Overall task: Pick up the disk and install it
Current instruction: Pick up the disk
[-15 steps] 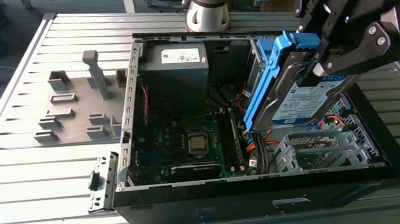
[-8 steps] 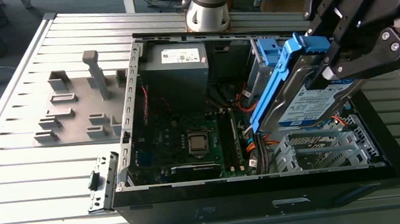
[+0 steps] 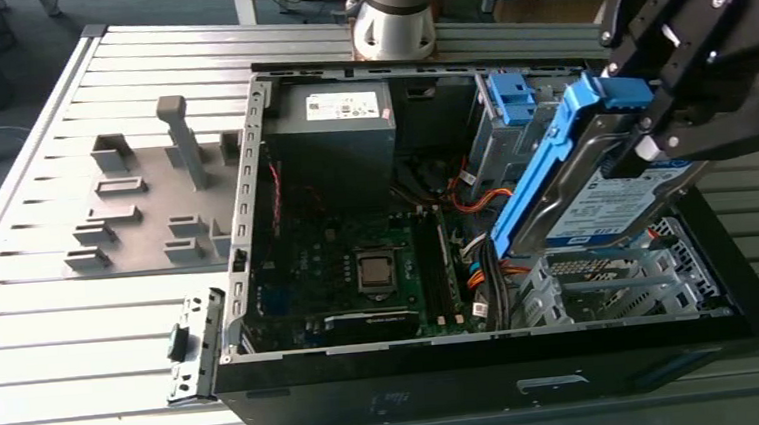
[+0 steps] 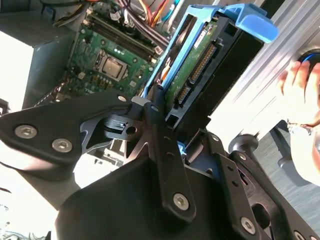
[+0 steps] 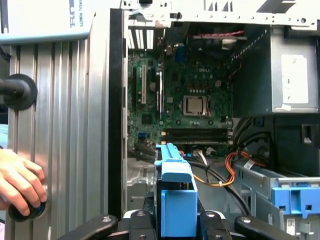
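The disk, a silver-grey drive with a blue-and-white label in a bright blue carrier, hangs tilted on edge over the open computer case, at the exterior view's right. My gripper is shut on its upper end, a black finger on each side. In the second wrist view the disk shows its green circuit board and connectors beyond the gripper. In the first wrist view the blue carrier end stands between the fingers of the gripper, above the case's cables.
Inside the case lie the motherboard, a grey power supply box and a metal drive bay with a blue clip. Grey fixture blocks stand on the slatted table. A person's hand rests on a black knob beside the case.
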Controlling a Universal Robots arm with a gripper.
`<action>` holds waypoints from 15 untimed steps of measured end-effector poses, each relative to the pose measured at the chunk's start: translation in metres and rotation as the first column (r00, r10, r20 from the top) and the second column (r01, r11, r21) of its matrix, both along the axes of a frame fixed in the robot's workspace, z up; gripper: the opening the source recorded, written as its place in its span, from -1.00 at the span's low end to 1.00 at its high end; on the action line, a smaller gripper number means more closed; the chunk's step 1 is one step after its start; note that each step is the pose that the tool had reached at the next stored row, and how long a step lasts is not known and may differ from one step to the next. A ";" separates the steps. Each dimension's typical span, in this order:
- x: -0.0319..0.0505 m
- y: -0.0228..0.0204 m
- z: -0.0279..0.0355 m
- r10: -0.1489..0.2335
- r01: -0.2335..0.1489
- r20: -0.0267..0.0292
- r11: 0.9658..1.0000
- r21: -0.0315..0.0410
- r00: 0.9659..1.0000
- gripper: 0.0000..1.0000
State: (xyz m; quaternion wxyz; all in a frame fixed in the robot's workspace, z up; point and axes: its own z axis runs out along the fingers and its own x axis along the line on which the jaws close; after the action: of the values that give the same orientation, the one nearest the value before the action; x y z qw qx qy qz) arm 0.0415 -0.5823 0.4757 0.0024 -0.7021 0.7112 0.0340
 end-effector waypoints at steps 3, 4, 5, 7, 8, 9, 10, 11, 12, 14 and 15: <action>0.0095 -0.0005 -0.0018 0.000 0.000 -0.001 1.000 0.000 1.000 -0.27; 0.0117 -0.0006 -0.0030 0.000 0.000 -0.001 1.000 0.000 1.000 -0.27; 0.0140 -0.0006 -0.0045 0.000 0.000 -0.001 1.000 0.000 1.000 -0.27; 0.0189 -0.0006 -0.0078 0.000 0.000 -0.001 1.000 -0.001 1.000 -0.27; 0.0213 -0.0006 -0.0093 0.000 0.000 -0.001 1.000 -0.001 1.000 -0.27; 0.0237 -0.0006 -0.0106 0.000 0.000 -0.001 1.000 -0.001 1.000 -0.27; 0.0261 -0.0007 -0.0118 0.000 0.000 -0.002 1.000 -0.001 1.000 -0.27; 0.0285 -0.0007 -0.0128 0.000 0.000 -0.002 1.000 -0.001 1.000 -0.27; 0.0309 -0.0007 -0.0137 0.000 0.000 -0.002 1.000 -0.001 1.000 -0.27; 0.0361 -0.0009 -0.0151 0.000 0.000 -0.002 1.000 -0.001 1.000 -0.27; 0.0382 -0.0011 -0.0156 0.000 0.000 -0.002 1.000 -0.001 1.000 -0.27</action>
State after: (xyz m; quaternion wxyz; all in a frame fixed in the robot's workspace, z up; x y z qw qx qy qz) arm 0.0796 -0.5835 0.4600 0.0014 -0.7021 0.7112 0.0343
